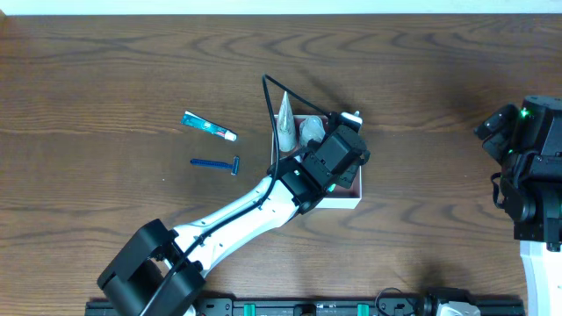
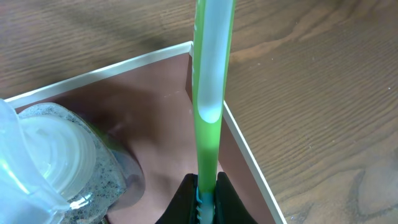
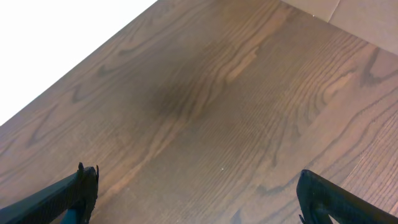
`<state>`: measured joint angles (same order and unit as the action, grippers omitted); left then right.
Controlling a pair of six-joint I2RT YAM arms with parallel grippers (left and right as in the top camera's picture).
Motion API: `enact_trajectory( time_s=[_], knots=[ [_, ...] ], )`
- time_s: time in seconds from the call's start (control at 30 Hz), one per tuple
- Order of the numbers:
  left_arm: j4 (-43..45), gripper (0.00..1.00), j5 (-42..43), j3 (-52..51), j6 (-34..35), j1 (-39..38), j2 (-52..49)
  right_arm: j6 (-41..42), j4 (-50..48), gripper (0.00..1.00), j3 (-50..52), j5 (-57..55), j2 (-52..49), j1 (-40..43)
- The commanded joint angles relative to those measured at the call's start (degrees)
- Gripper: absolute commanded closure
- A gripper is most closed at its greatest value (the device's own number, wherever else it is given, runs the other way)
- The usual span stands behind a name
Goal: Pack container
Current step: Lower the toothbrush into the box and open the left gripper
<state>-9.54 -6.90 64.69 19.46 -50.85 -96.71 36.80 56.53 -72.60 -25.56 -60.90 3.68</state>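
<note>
Left jaws are pinched shut on a green toothbrush point(image 2: 208, 74), poised over a corner of the container point(image 1: 341, 202). Right jaws gape wide, holding nothing, well off at 3 o'clock. The container sits mid-surface point(image 1: 421, 70). It looks light and thin-walled, so is best gripped at a rim. A jar point(image 2: 56, 155) is inside; toothpaste point(image 1: 209, 126) and razor point(image 1: 215, 164) lie at 9 o'clock.

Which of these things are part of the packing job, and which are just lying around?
In the job: container; green toothbrush, clamped in the left gripper; clear bottle and white cone, already inside.
Lying on the table: toothpaste tube and blue razor, probably still to pack. The right gripper is open and empty.
</note>
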Motion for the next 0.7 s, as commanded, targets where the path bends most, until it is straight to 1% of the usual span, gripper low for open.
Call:
enact_trajectory(
  time_s=[0.0,0.23,0.6,0.67],
  knots=[
    [0.2,0.91,-1.8,0.5,-0.7,0.0,-0.2,-0.7,0.1,0.01,-0.5,-1.2,0.1,0.5],
    [0.0,0.91,-5.8,0.5,4.0,0.0,-0.2,-0.7,0.1,0.01,-0.5,-1.2,0.1,0.5],
    [0.0,0.91,-5.8,0.5,4.9,0.0,-0.2,-0.7,0.1,0.01,-0.5,-1.2,0.1,0.5],
    [0.0,0.85,-5.8,0.5,4.9,0.0,-0.2,-0.7,0.1,0.01,-0.5,-1.2,0.1,0.5]
  ],
)
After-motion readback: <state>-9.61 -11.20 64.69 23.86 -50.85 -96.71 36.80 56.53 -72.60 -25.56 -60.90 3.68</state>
